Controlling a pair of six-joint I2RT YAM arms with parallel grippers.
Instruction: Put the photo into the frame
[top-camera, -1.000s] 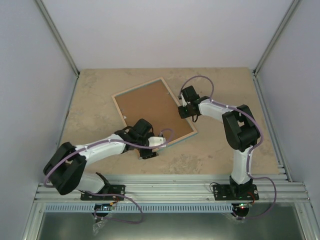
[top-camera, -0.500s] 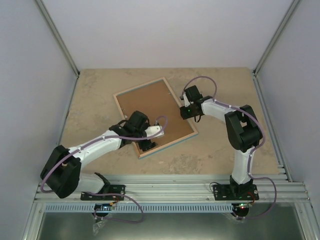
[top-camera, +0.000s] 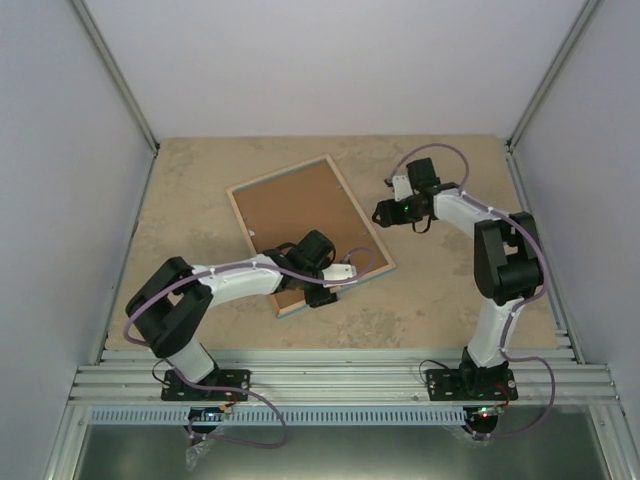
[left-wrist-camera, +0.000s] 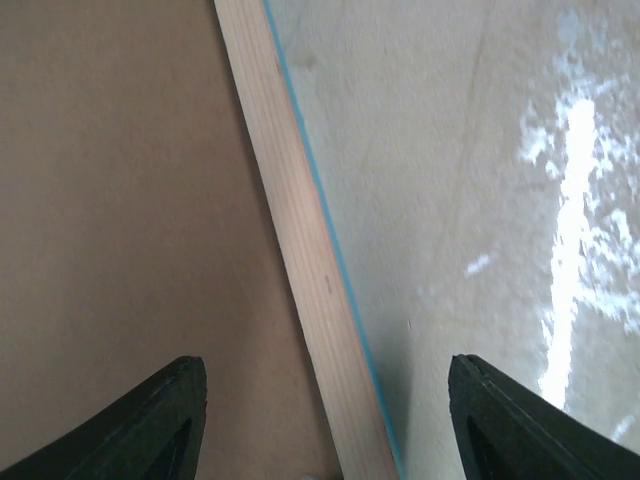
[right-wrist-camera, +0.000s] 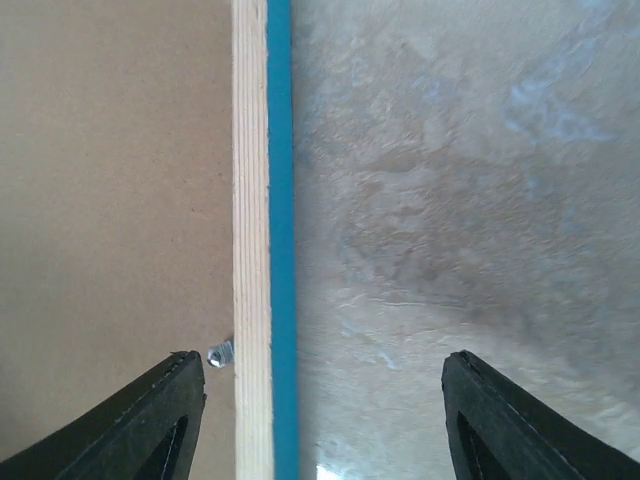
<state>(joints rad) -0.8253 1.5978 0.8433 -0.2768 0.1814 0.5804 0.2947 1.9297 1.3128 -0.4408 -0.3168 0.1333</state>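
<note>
Hovering over the face-down frame (right-wrist-camera: 252, 200), left gripper (left-wrist-camera: 325, 400) and right gripper (right-wrist-camera: 320, 390) both spread wide, each straddling its wooden rim.

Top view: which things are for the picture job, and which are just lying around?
For the job: the frame, wood side up; the brown backing board in it; left gripper and right gripper, both open.
Just lying about: nothing that shows. The photo is out of view.
</note>
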